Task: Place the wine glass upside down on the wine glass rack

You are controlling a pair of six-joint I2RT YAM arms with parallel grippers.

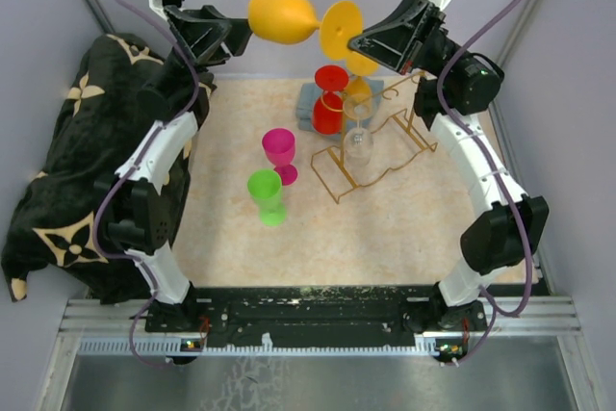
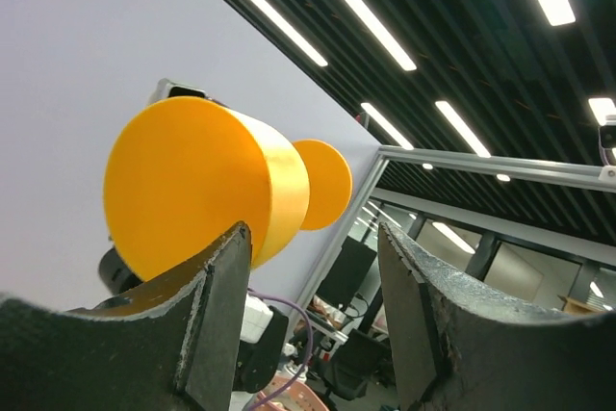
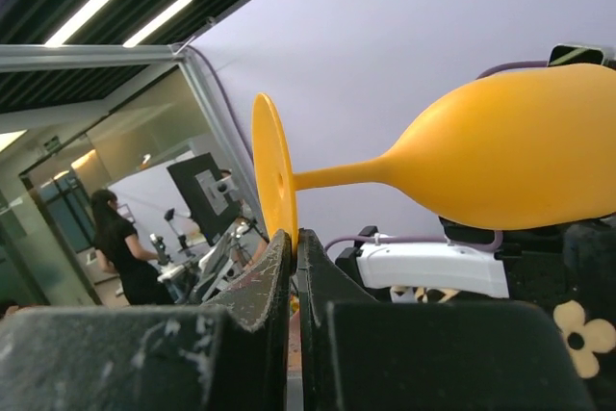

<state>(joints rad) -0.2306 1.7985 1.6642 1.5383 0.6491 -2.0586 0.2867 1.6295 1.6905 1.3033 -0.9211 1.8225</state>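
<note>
An orange wine glass (image 1: 281,14) is held sideways high above the back of the table, bowl to the left, foot to the right. My right gripper (image 1: 358,43) is shut on the rim of its foot; the right wrist view shows the jaws (image 3: 295,236) pinching the disc of the glass (image 3: 510,151). My left gripper (image 1: 239,34) is open beside the bowl; in the left wrist view the glass (image 2: 192,185) rests against the left finger, and the gap between the fingers (image 2: 313,238) is empty. The gold wire wine glass rack (image 1: 390,156) stands below, at back right.
A clear glass (image 1: 358,143) hangs on the rack and a red glass (image 1: 330,101) hangs there too, over a grey-blue block (image 1: 306,108). A pink glass (image 1: 280,153) and a green glass (image 1: 267,196) stand mid-table. A black patterned cloth (image 1: 67,161) lies at the left.
</note>
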